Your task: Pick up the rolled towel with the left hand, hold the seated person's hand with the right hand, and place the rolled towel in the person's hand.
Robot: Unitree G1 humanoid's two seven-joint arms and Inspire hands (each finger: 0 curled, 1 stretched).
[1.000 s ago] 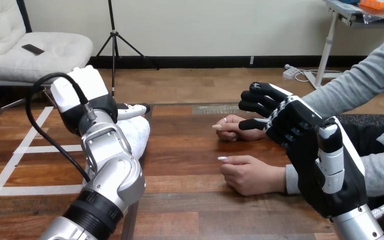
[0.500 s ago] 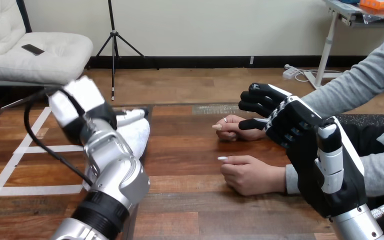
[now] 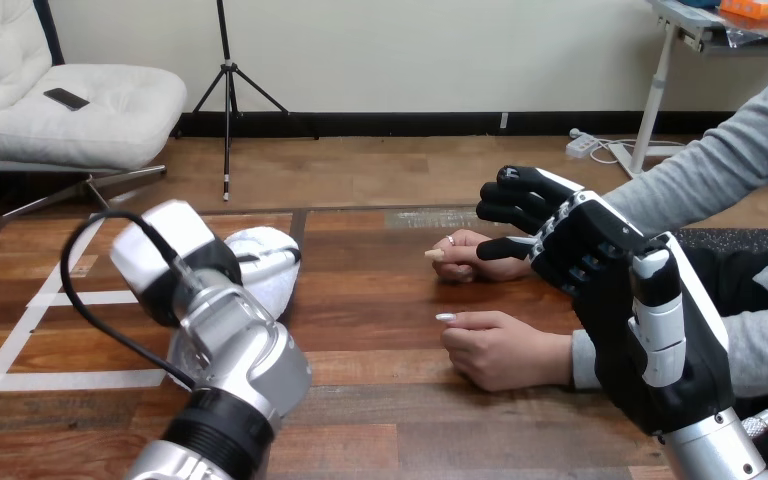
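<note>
A: Closest to us, the right hand (image 3: 600, 265) is raised at the right edge, spread and holding nothing. Why park it up there?

B: My read is that it's staged for the hold. The task wants it round the person's hand, and both of those hands lie just beyond it.

A: Across at the left, the silver left arm (image 3: 245, 365) runs up from the bottom edge and bends in toward the towel.

B: That bend points the left hand (image 3: 222, 262) straight at the pickup, though the bulky wrist blocks our line to the contact.

A: Mid-table now: the person's nearer hand (image 3: 500, 350) rests on the wooden table (image 3: 380, 300), loosely curled, palm down.

B: Palm down won't take a towel, so I'd expect that or the other one to be turned up first.

A: And the rolled towel (image 3: 272, 282)?

B: It's at the left, right against the left hand and partly hidden behind it. Whether that hand has closed on it I can't tell, but it sits on the wood.

A: Farthest out, the person's farther hand (image 3: 465, 258) lies on the table, pointing left.

B: One of the right hand's fingers (image 3: 505, 247) shows just beside it, not wrapped round it. Contact is possible, but nothing I'd call a hold. The towel is well apart from both of the person's hands, so the handover is yet to come.
</note>
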